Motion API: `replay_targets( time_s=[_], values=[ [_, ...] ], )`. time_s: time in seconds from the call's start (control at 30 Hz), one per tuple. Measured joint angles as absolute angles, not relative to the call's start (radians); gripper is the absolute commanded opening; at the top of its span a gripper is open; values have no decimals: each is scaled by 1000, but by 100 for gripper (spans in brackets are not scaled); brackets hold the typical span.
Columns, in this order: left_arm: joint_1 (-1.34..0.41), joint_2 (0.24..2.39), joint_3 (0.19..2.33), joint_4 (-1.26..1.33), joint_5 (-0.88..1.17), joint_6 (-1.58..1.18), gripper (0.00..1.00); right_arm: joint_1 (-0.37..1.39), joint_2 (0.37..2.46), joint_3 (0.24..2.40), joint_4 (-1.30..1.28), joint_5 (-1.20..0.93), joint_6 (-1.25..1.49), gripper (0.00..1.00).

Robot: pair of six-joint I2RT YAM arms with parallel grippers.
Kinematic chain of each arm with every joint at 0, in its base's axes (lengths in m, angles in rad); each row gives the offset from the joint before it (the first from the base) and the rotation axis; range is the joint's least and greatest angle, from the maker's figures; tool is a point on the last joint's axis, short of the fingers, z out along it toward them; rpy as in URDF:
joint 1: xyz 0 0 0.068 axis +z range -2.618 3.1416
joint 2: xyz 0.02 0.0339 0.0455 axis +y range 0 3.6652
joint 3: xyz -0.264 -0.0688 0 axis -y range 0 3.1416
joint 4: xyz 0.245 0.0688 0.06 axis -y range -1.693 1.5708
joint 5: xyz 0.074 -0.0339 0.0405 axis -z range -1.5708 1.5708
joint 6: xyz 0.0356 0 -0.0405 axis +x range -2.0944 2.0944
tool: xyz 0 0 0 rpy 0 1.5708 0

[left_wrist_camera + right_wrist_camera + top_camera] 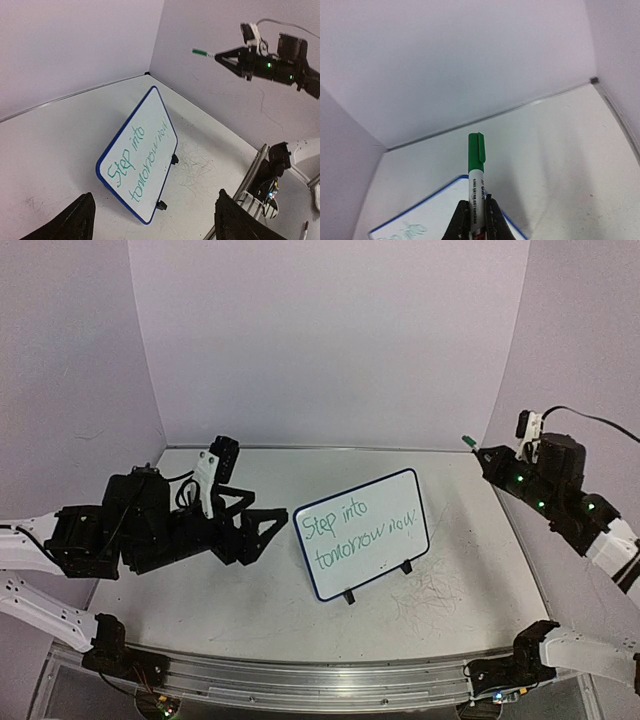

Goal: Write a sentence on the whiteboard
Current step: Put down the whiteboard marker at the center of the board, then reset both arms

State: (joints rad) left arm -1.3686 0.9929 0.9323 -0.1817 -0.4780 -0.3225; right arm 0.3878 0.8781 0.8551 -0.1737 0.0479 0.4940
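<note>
Standing on two small black feet (348, 596) mid-way across the white tabletop (250, 590), the small rectangular blue-rimmed whiteboard (375, 568) carries the green handwritten sentence (358, 530) "Step into tomorrow now." Just beside its left edge, the left gripper (270, 535) gapes wide, holding nothing. Well apart, raised at the right, the right gripper (476, 220) clamps a green-capped white marker (476, 165).

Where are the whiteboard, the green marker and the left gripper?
whiteboard (395, 495), top view, bare white upper right of its face.
green marker (477, 185), right wrist view, white labelled barrel below the cap.
left gripper (155, 200), left wrist view, midway between its open fingertips.
</note>
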Motion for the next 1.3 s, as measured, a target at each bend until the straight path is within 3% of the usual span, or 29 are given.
replay_targets(
  time_s=[0.13,0.3,0.53,0.77,1.1,1.2,1.23,1.3],
  values=[
    [-1314,971,895,-182,-468,-418,85,237,992,662,-100,-11,481,0],
    [-1311,940,838,-183,-473,-508,91,228,1053,475,26,-108,511,0],
    [-1234,854,792,-183,-473,-599,93,222,1113,387,209,-149,596,6],
    [-1198,901,793,-186,-440,-608,93,216,1215,360,248,-156,649,15],
    [-1076,944,829,-207,-348,-587,94,216,1259,360,217,-155,672,52],
    [-1017,972,872,-218,-318,-558,95,216,1181,377,133,-146,649,89],
    [-992,983,891,-225,-309,-545,95,216,1136,391,99,-142,636,97],
    [-937,1005,935,-239,-293,-516,95,216,1023,444,22,-133,585,98]
  ],
)
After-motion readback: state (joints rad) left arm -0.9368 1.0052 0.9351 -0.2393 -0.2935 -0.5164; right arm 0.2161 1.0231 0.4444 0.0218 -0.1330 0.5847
